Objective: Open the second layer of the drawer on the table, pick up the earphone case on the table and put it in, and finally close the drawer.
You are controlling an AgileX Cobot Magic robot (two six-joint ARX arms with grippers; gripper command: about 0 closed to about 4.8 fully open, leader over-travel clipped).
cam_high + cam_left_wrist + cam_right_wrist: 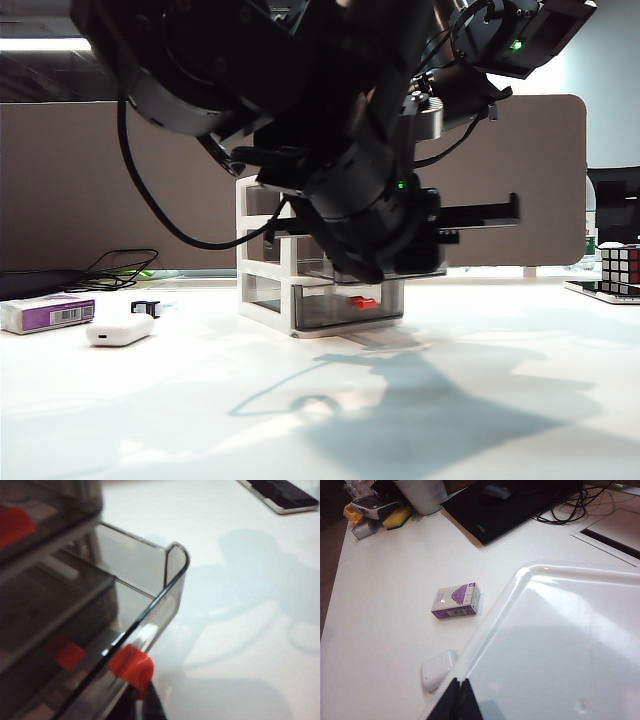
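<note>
Though blurred, barcode (453, 613); left tool (144, 706) on tab (131, 664), right tool (459, 700) above table (380, 605).

Overhead lighting is bright. The arms (340, 130) read as near-black silhouettes, casting a broad soft shadow on the bench (150, 420), lower right of the exterior frame. Left wrist view is blurred close-up; the bench washes out white.

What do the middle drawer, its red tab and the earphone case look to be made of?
The middle drawer looks like smoky translucent hard plastic: the table shows through its glossy walls. Its red tab, pinched by the shut left gripper, seems opaque, smooth plastic, possibly rubbery; blur leaves that open. The earphone case appears to be glossy white plastic, with soft highlights on its rounded shell.
</note>
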